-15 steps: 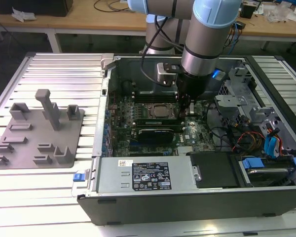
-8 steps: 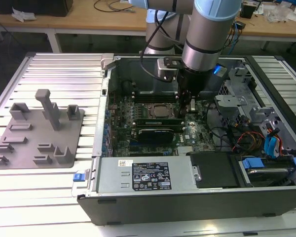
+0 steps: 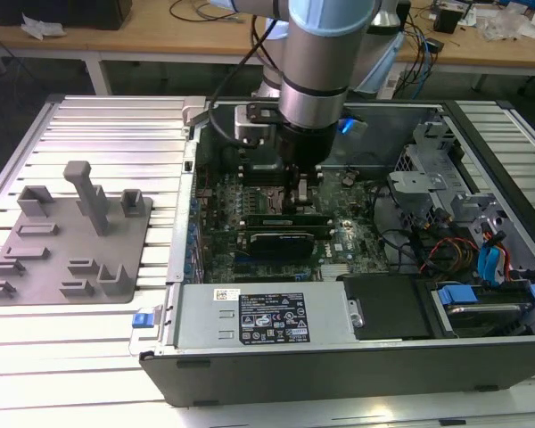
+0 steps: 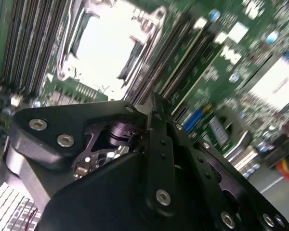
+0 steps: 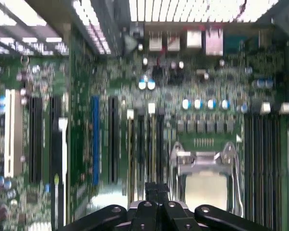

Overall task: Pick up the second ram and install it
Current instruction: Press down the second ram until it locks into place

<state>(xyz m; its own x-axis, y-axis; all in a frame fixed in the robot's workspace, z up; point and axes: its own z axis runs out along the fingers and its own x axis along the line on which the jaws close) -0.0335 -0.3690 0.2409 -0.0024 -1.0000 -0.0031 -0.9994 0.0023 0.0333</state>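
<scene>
Arm reaches down into the open computer case on the slatted desk. Tool sits low over the motherboard, just beside the CPU socket and above the memory slots. The tool is closed; whether it is gripping anything thin: cannot tell. The second ram cannot be made out for certain among the slots under the tool. Grey fixture tray lies at the exterior view's left, well apart from the case.

One high outside camera, two close wrist cameras over the motherboard

The exterior view looks down from above at the open computer case. Both wrist views sit just behind the pincer, facing down it, sharing the CPU socket and memory slots just beyond.
</scene>
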